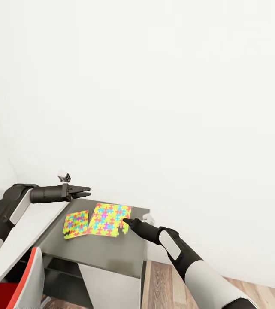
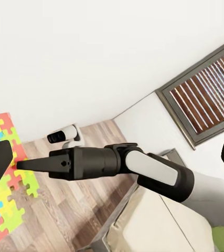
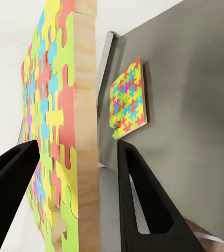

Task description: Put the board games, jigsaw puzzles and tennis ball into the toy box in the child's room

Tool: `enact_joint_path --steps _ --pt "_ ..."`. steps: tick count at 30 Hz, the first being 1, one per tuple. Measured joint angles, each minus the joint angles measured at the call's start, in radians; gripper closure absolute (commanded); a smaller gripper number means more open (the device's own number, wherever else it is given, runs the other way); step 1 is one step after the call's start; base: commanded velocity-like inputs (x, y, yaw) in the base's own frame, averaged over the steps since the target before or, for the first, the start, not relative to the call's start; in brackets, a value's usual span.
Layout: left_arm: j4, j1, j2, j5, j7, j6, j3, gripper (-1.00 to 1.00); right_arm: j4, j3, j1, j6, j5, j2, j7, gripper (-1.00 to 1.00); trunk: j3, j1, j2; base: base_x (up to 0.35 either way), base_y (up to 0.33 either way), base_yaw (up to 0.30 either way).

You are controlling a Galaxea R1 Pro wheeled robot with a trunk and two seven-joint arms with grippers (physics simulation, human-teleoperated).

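Nearest head cam: R forearm, white/black, running up from lower right to the right gripper point(image 1: 126, 222) at the near corner of the larger jigsaw puzzle point(image 1: 110, 219). Right wrist view: puzzle edge point(image 3: 83, 131) sits btwn the two black fingers point(image 3: 143, 199), wood-coloured side showing, patterned face toward one finger. Fingers spread on either side of the sheet; can't tell if they touch it yet, or if it's clamped.

Larger puzzle is up above the grey worktop point(image 1: 111, 249), near its far right part, one corner w/ pieces missing/ragged by the gripper. Smaller jigsaw puzzle point(image 1: 76, 223) just beside it to the left, on worktop, slightly rotated; the two nearly touch in head view. Seen also from right wrist cam as small sheet point(image 3: 128, 98) flat on grey surface.

Left gripper point(image 1: 85, 191) held above the worktop's far left edge, arm horizontal, apart from both puzzles. Fingers look near together in head view, tips w/ narrow gap, holding nothing.

Left wrist view looks across at R arm point(image 2: 117, 163), puzzle corner point(image 2: 4, 178) at one side, wood-plank floor point(image 2: 80, 210) below, small white device point(image 2: 64, 135) by the wall, slatted grey-framed window point(image 2: 206, 100).

Red/grey chair point(image 1: 21, 283) lower left. White wall point(image 1: 154, 86) behind all.
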Motion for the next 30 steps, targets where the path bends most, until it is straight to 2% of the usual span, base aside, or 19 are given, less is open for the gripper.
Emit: enact_joint_path --steps 30 --pt "0.000 -0.001 -0.005 -0.001 0.001 0.001 0.000 -1.00 0.000 0.002 0.000 0.000 0.000 0.000 -0.007 1.00 0.035 0.000 -0.001 0.000 0.000 0.202"
